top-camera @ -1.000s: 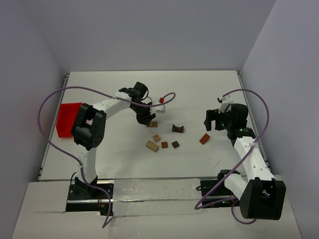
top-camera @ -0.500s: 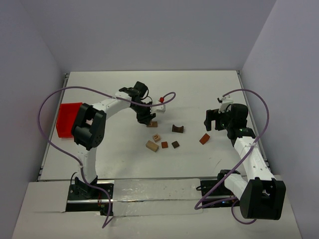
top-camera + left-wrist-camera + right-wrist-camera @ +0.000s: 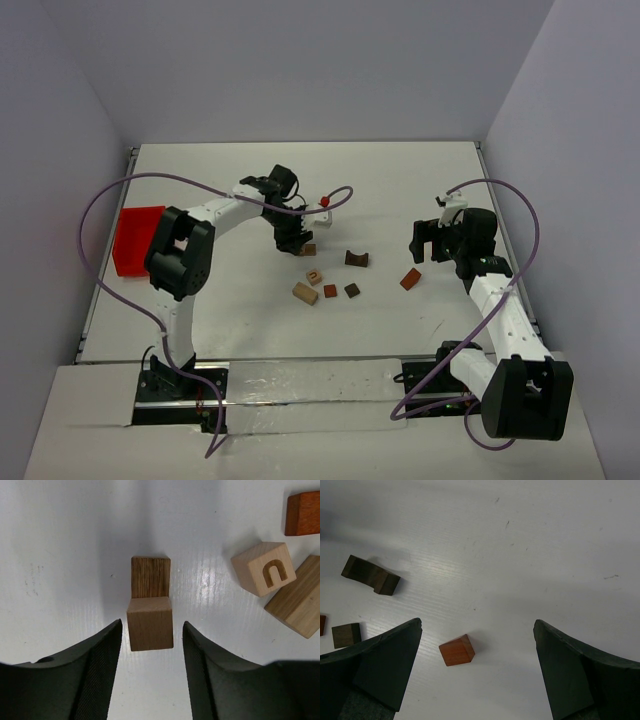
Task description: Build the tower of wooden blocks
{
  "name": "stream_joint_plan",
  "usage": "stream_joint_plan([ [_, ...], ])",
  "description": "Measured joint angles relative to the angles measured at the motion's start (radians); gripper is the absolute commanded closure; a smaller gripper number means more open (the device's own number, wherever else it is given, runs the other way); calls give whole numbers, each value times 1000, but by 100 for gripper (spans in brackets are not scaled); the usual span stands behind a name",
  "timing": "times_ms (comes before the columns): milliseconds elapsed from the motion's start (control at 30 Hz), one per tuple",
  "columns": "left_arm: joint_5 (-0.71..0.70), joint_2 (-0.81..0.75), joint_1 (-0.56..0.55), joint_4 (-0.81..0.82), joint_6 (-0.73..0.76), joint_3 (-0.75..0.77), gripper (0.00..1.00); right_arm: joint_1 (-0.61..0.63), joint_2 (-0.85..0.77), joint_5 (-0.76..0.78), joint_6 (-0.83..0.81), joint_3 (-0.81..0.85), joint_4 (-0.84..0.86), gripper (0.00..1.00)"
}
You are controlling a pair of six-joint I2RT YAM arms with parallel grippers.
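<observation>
My left pincer (image 3: 293, 240) hangs over the middle of the white table (image 3: 400, 180) with its fingers spread. In the left wrist view a tan cube (image 3: 150, 630) sits between them, with a sliver of bare table on either side, so I am gripping nothing. A darker grained block (image 3: 150, 577) touches that cube at its 12 o'clock edge. I cannot tell whether the cube rests on it or just in front of it.

At 2 o'clock from the cube lies a pale cube with a carved U (image 3: 263, 568). A tan flat block (image 3: 297, 605) is just beside it at 4 o'clock, and a reddish-brown block (image 3: 302, 512) lies further out at 1 o'clock.

My right pincer (image 3: 476, 630) is spread as wide as it goes and holds nothing. It hangs over a lone reddish-brown cube (image 3: 456, 650) that lies on the table between the fingers, nearer the left one. In that wrist view a dark arch-shaped block (image 3: 370, 575) lies at 10 o'clock from it and a small dark brown cube (image 3: 346, 635) at 9 o'clock, both well apart from it.

A red bin (image 3: 135, 238) sits at the table's 9 o'clock edge.
</observation>
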Motion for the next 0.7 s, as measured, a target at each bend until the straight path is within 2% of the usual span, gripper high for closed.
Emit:
stream_joint_plan([
  [100, -2, 2, 0, 0, 0, 0, 9, 0, 1, 0, 0, 0, 0, 0],
  [133, -2, 2, 0, 0, 1, 0, 3, 0, 2, 0, 0, 0, 0, 0],
  [167, -1, 2, 0, 0, 1, 0, 2, 0, 2, 0, 0, 0, 0, 0],
  [433, 14, -69, 3, -36, 0, 0, 1, 0, -2, -25, -1, 0, -3, 0],
  [567, 53, -196, 32, -68, -9, 0, 1, 3, -33, -85, -22, 0, -5, 1],
  [700, 98, -360, 108, -81, -28, -16, 1, 35, -51, -167, -84, 13, -19, 4],
])
